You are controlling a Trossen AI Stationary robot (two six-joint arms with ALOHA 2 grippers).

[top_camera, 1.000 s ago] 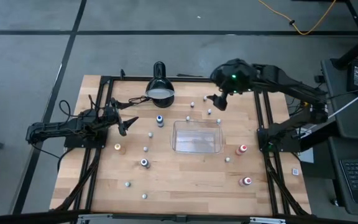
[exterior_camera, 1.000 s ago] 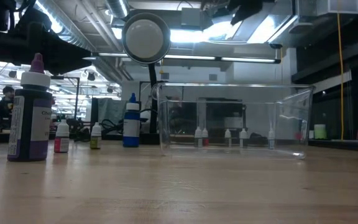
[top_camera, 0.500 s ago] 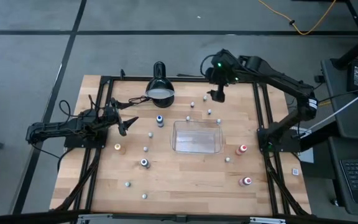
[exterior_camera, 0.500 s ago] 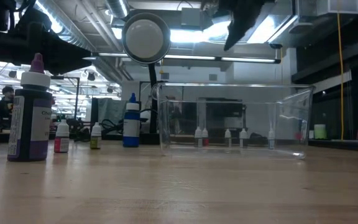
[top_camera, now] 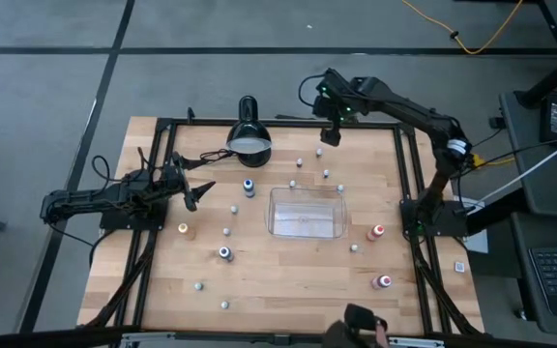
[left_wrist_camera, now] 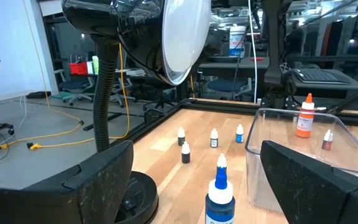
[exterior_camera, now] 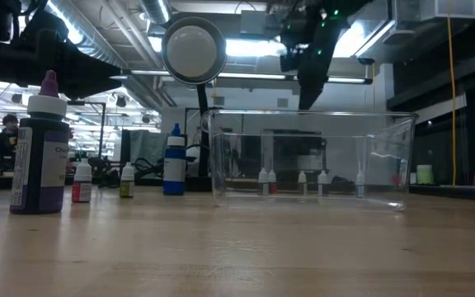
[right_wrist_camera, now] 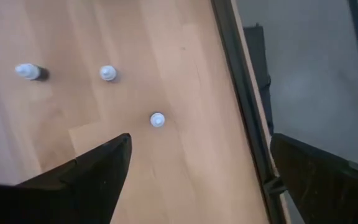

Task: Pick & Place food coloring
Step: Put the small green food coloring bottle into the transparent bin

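Observation:
The food coloring bottles stand upright on their bases, scattered over the wooden table: small pale ones near the far edge [top_camera: 318, 152] [top_camera: 300, 161] [top_camera: 326, 174], a blue one [top_camera: 249, 186], an orange-topped one [top_camera: 183, 229], a dark one [top_camera: 224, 253] and red-topped ones [top_camera: 378, 232] [top_camera: 385, 281]. My right gripper [top_camera: 330, 135] hangs open above the far edge, pointing down. Its wrist view shows three pale bottles below [right_wrist_camera: 157, 119] [right_wrist_camera: 107, 73] [right_wrist_camera: 27, 71], the nearest just ahead of the open fingers [right_wrist_camera: 201, 140]. My left gripper [top_camera: 201, 190] waits open at the table's left, facing the blue bottle [left_wrist_camera: 220, 193].
A clear plastic tray [top_camera: 306, 198] sits mid-table. A black dome lamp [top_camera: 249, 140] stands at the far edge, left of my right gripper. A black frame rail [right_wrist_camera: 241, 93] runs along the table edge beside the pale bottles. Something dark, perhaps a person [top_camera: 361, 324], shows at the near edge.
My right gripper has moved from over the tray's far right corner toward the table's far edge and somewhat left, the arm stretching out, and now hangs near the pale bottles there. The left arm and all bottles have stayed put.

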